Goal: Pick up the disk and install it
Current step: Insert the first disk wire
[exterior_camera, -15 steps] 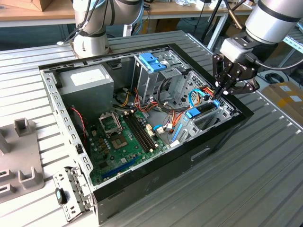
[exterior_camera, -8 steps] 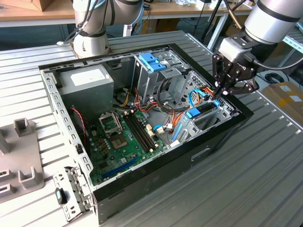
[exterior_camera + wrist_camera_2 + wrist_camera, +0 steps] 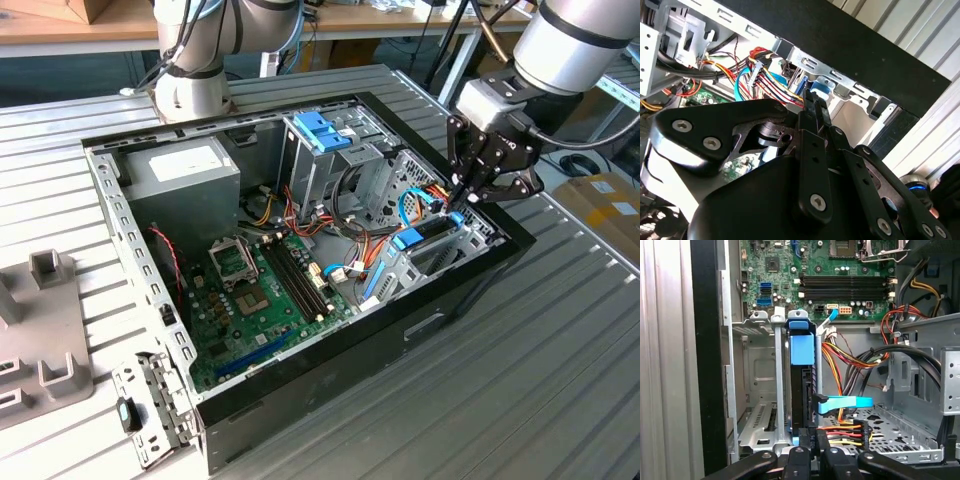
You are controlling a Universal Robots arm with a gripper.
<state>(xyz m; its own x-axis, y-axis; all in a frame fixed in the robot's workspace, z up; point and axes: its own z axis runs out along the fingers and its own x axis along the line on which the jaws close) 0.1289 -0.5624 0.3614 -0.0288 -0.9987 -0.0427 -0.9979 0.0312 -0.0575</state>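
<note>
End effector point(image 3: 458, 208) closed on bay-seated disk point(image 3: 801, 385).

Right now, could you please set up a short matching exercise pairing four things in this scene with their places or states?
Things:
1. disk
2. gripper
3. power supply
4. RAM slots

Places or states:
A. empty, on the green motherboard
B. on edge in the metal bay by the case's black wall
C. grey box in the case's far corner
D. at the disk's end, over the case

Pairs: 1-B, 2-D, 3-C, 4-A
</note>
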